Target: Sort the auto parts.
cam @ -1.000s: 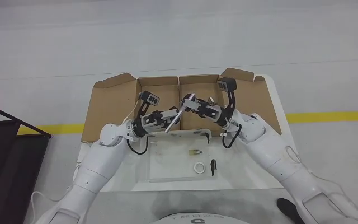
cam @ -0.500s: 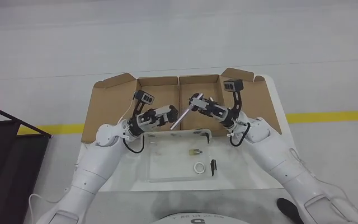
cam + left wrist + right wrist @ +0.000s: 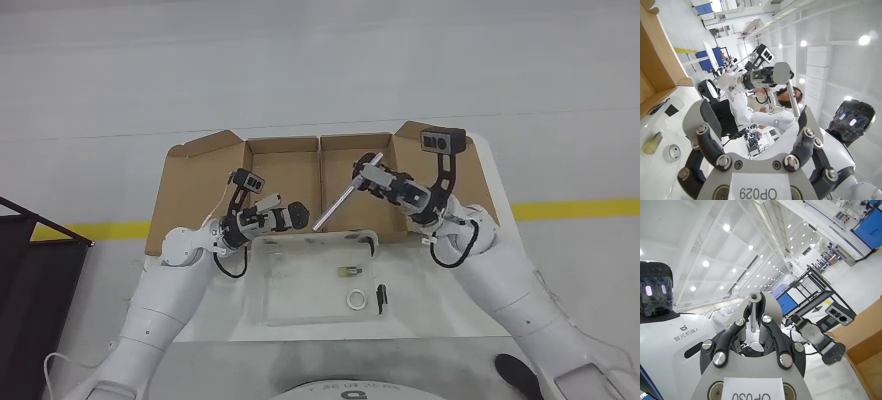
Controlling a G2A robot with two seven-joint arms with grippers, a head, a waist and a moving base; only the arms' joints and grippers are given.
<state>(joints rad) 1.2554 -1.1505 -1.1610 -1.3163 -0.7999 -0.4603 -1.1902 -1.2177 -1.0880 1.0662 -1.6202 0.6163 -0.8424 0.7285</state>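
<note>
Mid-frame from above, the right gripper [image 3: 754, 308] clamps the metal rod [image 3: 335, 208] near one end; it looks stiff, slick and weighty. The left gripper [image 3: 755, 117] has its jaws apart, empty.

The tray [image 3: 290, 292] sits before the box [image 3: 290, 168], ring [image 3: 355, 299] inside.

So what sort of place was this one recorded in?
Probably an industrial hall or robot test floor: a high white ceiling with rows of round lights, blue-panelled workstations and a black metal rack behind, and a yellow line on the floor.
</note>
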